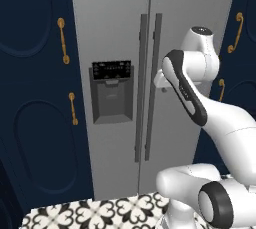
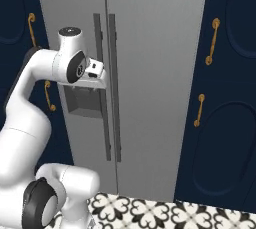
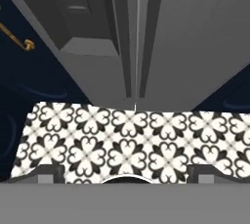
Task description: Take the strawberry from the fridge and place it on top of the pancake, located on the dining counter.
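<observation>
The fridge (image 1: 150,73) stands straight ahead of the gripper (image 3: 125,171), both doors closed, its two long handles (image 2: 106,85) side by side at the seam. Four gold cabinet handles (image 2: 213,40) flank it. Patterned floor (image 3: 127,140) lies open below. The fingertips (image 3: 49,173) sit wide apart, holding nothing.

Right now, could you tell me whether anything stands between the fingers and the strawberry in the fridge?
Yes: both fridge doors are shut, handles meeting at the centre seam, so whatever is inside stays hidden. The open fingers point down at the patterned floor before the fridge, gripping nothing.
</observation>
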{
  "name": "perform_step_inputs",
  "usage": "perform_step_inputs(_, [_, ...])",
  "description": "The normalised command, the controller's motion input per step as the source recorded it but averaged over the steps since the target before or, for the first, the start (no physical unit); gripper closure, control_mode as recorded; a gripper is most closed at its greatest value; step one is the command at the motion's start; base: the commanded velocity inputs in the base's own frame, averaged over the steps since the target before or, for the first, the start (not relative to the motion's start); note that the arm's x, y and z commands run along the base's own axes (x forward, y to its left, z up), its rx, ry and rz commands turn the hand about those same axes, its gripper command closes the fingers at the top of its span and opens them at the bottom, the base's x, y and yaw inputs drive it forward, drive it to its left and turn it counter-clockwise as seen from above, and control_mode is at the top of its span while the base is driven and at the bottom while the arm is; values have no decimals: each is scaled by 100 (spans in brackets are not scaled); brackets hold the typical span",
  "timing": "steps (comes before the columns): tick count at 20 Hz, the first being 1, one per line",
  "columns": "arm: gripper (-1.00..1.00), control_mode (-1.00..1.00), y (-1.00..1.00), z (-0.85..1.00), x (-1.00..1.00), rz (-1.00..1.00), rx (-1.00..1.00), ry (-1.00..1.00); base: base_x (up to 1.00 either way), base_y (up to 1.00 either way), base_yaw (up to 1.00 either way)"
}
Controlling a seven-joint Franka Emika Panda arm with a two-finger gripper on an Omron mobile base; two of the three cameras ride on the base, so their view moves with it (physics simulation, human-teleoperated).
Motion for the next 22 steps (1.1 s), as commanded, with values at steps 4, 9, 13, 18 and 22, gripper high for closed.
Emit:
perform_step_inputs(4, [-100, -100, 0, -2, 3, 0, 0, 0, 0, 0, 0])
perform_step_inputs(9, [-100, -100, -29, 0, 77, 2, 15, 0, 0, 0, 0])
perform_step_inputs(13, [-100, -100, 1, 0, 88, 7, 3, -4, 0, 0, 0])
perform_step_inputs(18, [-100, -100, 0, 0, 49, 2, -11, -7, 0, 0, 0])
perform_step_inputs(22, [-100, -100, -6, -9, 35, -1, -6, 0, 0, 0, 0])
